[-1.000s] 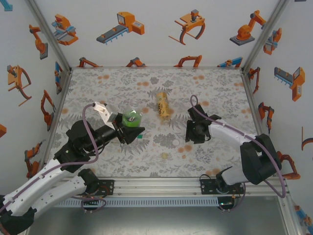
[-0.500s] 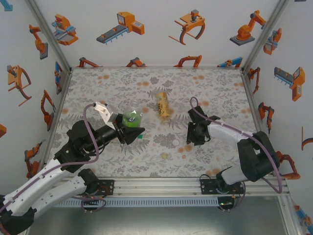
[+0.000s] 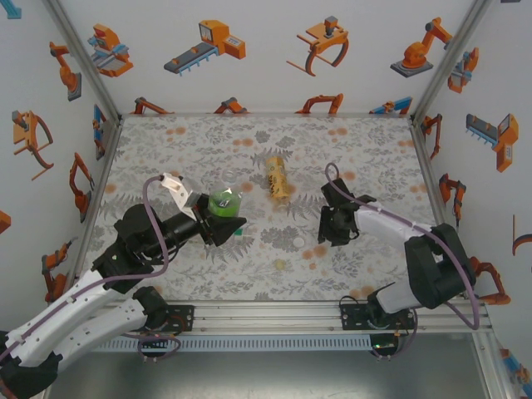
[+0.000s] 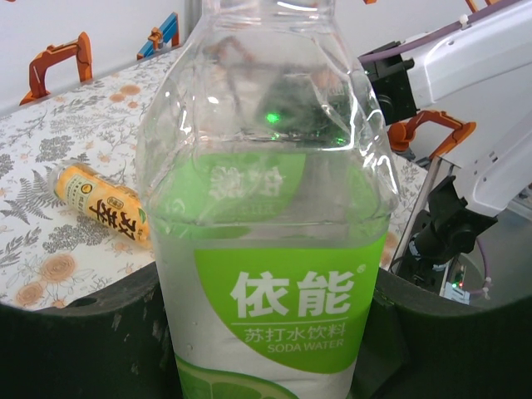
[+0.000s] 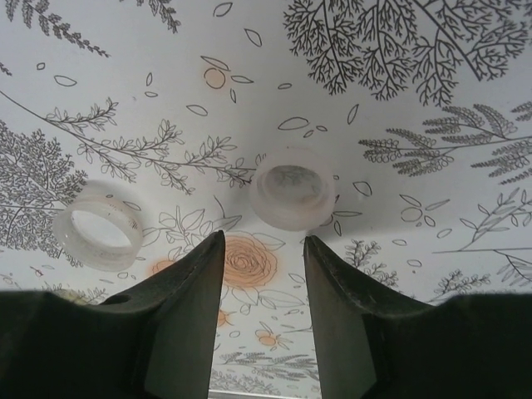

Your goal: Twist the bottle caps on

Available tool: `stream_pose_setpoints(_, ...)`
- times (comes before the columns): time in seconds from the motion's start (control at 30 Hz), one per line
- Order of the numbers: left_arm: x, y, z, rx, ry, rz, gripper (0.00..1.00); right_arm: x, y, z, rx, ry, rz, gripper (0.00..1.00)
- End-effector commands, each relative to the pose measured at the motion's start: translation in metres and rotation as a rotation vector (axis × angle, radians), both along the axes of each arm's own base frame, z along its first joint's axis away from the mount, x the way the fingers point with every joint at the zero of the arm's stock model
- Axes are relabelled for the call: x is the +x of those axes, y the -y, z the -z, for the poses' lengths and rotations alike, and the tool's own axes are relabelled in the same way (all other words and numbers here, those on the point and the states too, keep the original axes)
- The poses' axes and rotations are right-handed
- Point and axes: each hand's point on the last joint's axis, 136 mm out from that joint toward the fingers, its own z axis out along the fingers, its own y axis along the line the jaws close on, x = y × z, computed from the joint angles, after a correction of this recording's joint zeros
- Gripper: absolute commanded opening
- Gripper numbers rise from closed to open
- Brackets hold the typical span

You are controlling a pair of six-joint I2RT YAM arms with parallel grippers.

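The left claw (image 3: 223, 219) is clenched around the green-labelled clear bottle (image 4: 266, 249), holding it upright. Further right, the amber bottle (image 3: 278, 178) lies on its side on the table (image 3: 374, 150). The right claw (image 5: 264, 266) hangs released, jaws apart, close to a white cap (image 5: 293, 187) with a pale cap (image 5: 98, 237) nearby.

Clear bottle (image 4: 266, 141), green label (image 4: 283, 307) reading "依能", "苏打水饮料", "SODA WATER", amber bottle (image 4: 104, 204) lettering unreadable

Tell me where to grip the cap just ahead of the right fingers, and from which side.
Pinch the cap across its round side wall, from above: it lies flat on the table, low and circular, just ahead of the open right gripper.
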Motion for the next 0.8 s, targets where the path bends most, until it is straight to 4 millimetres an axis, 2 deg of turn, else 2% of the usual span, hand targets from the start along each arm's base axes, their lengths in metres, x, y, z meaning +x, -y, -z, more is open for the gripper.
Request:
stream_pose_setpoints(0.0,0.001,-0.004,-0.005,-0.024,0.0,-0.012,0.0,0.011,0.003,-0.026,-0.02,0.058,-0.012,0.43)
stream_pose_setpoints(0.13,0.001,-0.004,-0.006,-0.026,0.002,-0.013,0.0,0.018,0.006,-0.032,-0.032,0.069,-0.011,0.44)
stream_pose_setpoints(0.43,0.001,-0.005,-0.007,-0.023,-0.001,-0.019,0.0,0.025,0.016,-0.023,-0.089,0.05,-0.008,0.44)
stream_pose_setpoints(0.77,0.003,-0.004,-0.007,-0.02,-0.004,-0.022,0.0,0.035,0.015,-0.022,-0.074,0.051,-0.012,0.45)
